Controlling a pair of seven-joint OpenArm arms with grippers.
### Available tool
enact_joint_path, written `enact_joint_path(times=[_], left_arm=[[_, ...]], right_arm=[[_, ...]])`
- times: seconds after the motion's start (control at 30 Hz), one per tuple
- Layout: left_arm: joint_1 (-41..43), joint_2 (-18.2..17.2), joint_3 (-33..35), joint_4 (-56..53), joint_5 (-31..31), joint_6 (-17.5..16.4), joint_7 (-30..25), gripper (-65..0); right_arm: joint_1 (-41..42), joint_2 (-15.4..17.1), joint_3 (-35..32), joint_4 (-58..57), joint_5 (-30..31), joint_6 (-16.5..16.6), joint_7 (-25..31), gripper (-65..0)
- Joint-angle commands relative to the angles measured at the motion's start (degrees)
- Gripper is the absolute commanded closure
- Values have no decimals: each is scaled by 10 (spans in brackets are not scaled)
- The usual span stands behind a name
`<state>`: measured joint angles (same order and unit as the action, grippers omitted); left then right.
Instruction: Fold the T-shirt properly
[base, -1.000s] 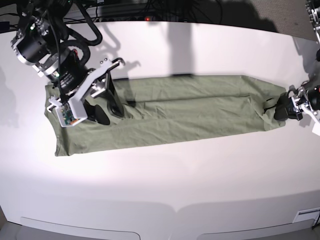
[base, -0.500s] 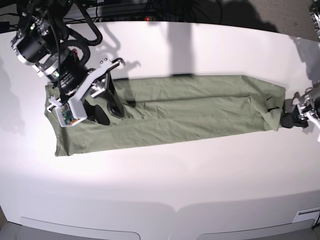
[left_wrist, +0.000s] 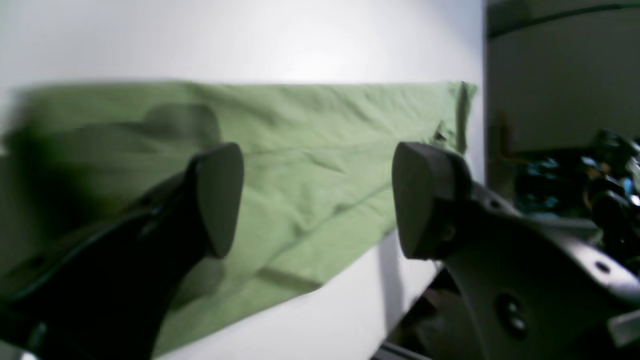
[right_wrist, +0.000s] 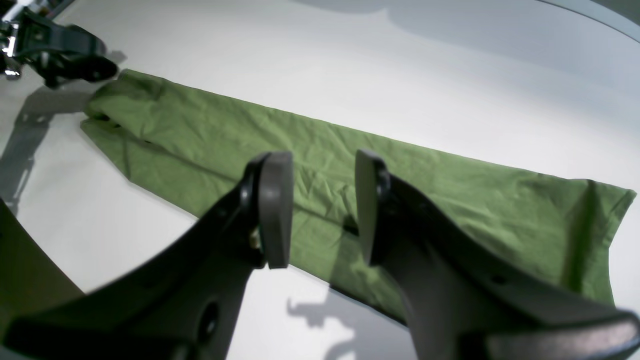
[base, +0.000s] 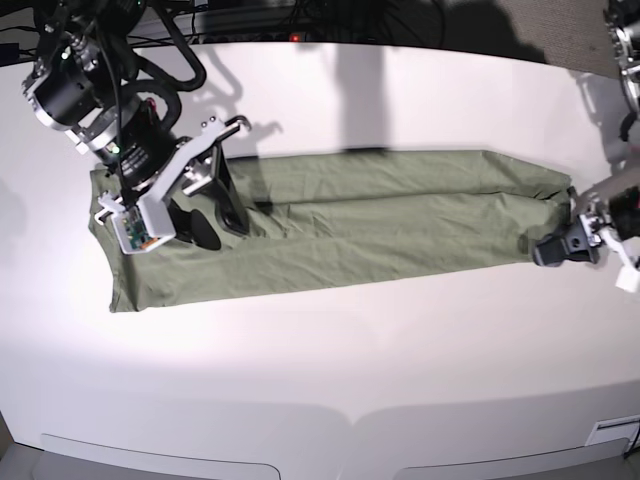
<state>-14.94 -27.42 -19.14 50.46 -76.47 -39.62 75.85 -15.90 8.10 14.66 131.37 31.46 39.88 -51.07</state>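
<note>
Hovering left gripper (left_wrist: 317, 200) wide open, T-shirt (left_wrist: 310, 150) unheld

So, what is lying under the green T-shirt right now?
Only the white table shows around the T-shirt, which lies flat as a long folded strip. The surface directly beneath is covered by fabric, so anything there cannot be seen.
</note>
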Motion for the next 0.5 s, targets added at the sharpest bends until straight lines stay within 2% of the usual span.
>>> enact_joint_path(times=[0.0, 0.03, 0.13, 0.2, 0.37, 0.47], left_arm=[[-12, -8, -3, 7, -26, -4, 19, -452], [-12, 0, -3, 7, -31, -4, 40, -452], [-10, 11, -3, 7, -28, -4, 41, -452], [-2, 8, -3, 7, 4, -4, 41, -452], [34, 3, -3, 7, 178, -4, -76, -452], [51, 2, -3, 7, 191, -4, -111, -452]], right_arm=[[3, 1, 1, 12, 7, 1, 16, -199], [3, 1, 1, 12, 5, 1, 16, -199], [3, 2, 1, 12, -5, 1, 15, -199], [3, 2, 1, 12, -10, 1, 15, -199], [3, 1, 1, 12, -10, 1, 15, -199], [4, 2, 1, 12, -10, 1, 15, -199]])
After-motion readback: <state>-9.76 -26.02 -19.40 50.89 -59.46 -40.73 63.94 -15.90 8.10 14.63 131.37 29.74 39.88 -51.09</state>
